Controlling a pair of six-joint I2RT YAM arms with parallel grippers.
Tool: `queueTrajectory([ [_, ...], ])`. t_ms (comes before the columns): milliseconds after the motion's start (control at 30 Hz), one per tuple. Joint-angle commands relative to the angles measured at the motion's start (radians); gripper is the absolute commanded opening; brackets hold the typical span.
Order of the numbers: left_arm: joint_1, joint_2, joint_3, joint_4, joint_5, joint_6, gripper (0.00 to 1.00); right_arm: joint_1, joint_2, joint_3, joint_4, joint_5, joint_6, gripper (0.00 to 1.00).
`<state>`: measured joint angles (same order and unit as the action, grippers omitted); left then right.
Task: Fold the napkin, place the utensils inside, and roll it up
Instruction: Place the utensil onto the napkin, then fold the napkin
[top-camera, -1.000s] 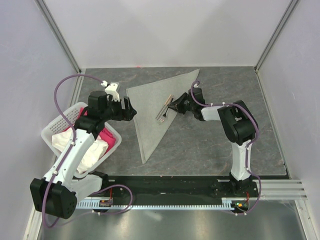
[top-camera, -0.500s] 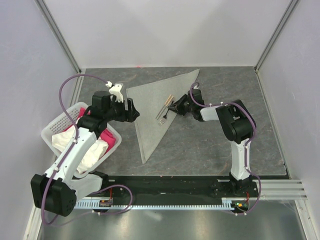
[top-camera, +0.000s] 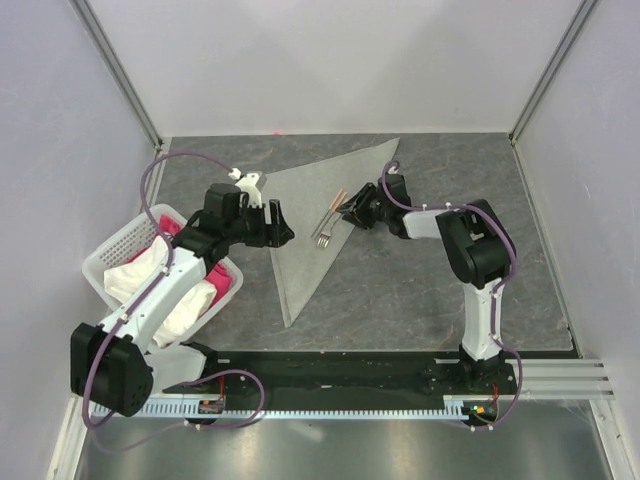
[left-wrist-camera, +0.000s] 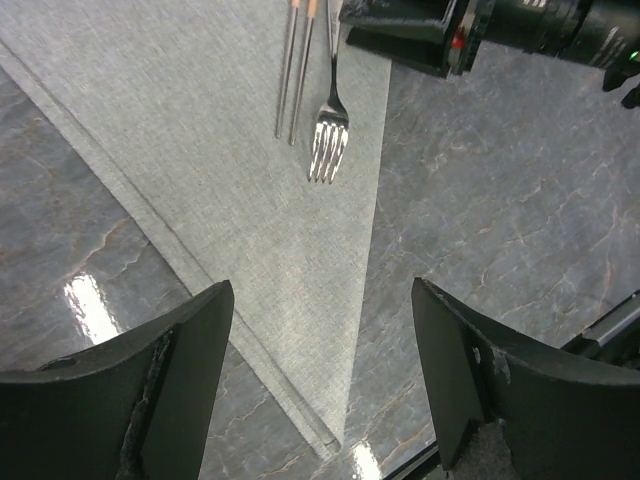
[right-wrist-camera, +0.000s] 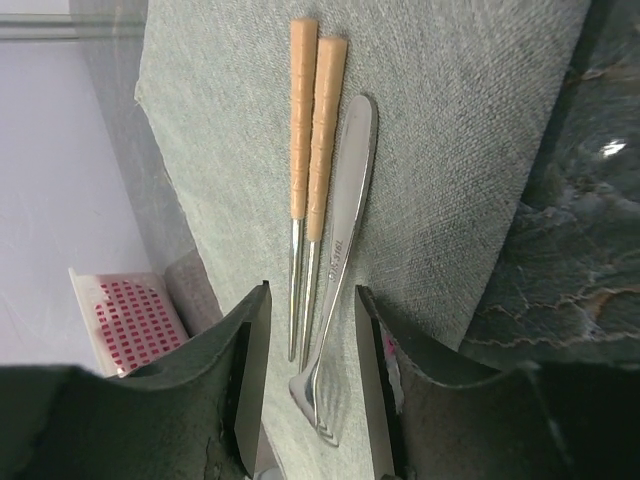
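Note:
The grey-green napkin (top-camera: 300, 225) lies flat on the table, folded into a triangle. On its right part lie the utensils: two chopsticks (top-camera: 334, 207) with light wood-coloured handles and a metal fork (top-camera: 325, 232), side by side. My right gripper (top-camera: 347, 212) is low over their handle ends, open, with the fork (right-wrist-camera: 340, 250) and chopsticks (right-wrist-camera: 305, 150) lying just beyond its fingertips. My left gripper (top-camera: 285, 232) is open and empty above the napkin's left edge. From there it looks down on the napkin (left-wrist-camera: 220, 180), the fork (left-wrist-camera: 329, 135) and the chopsticks (left-wrist-camera: 292, 70).
A white perforated basket (top-camera: 110, 262) with a pink cloth and a white cloth stands at the left edge, under my left arm. Enclosure walls close the back and sides. A black rail runs along the near edge.
My left gripper has moved right, from beside the basket to over the napkin's left edge. The right gripper and the utensils have hardly moved.

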<state>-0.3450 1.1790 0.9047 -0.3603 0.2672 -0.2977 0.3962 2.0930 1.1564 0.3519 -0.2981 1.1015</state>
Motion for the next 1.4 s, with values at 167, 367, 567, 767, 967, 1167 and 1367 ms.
queueTrajectory([
  [167,-0.005,0.085,0.140,0.008,0.089,-0.017,0.81,-0.129,-0.168,0.057,-0.119,-0.071,-0.198,0.49],
  [367,0.004,0.133,0.218,-0.043,0.050,0.041,0.81,-0.279,-0.091,0.158,-0.151,-0.190,-0.288,0.49],
  [567,0.011,0.169,0.247,-0.052,0.001,0.089,0.82,-0.362,0.077,0.342,-0.185,-0.249,-0.333,0.48],
  [767,0.015,0.194,0.246,-0.054,-0.029,0.134,0.82,-0.388,0.261,0.548,-0.185,-0.277,-0.318,0.48],
  [967,0.021,0.214,0.244,-0.057,-0.046,0.160,0.82,-0.393,0.429,0.729,-0.192,-0.265,-0.272,0.48],
  [1167,0.037,0.214,0.247,-0.060,-0.054,0.175,0.82,-0.392,0.544,0.870,-0.226,-0.214,-0.252,0.48],
  [1367,0.055,0.225,0.258,-0.058,-0.034,0.170,0.82,-0.392,0.631,0.986,-0.263,-0.161,-0.241,0.48],
])
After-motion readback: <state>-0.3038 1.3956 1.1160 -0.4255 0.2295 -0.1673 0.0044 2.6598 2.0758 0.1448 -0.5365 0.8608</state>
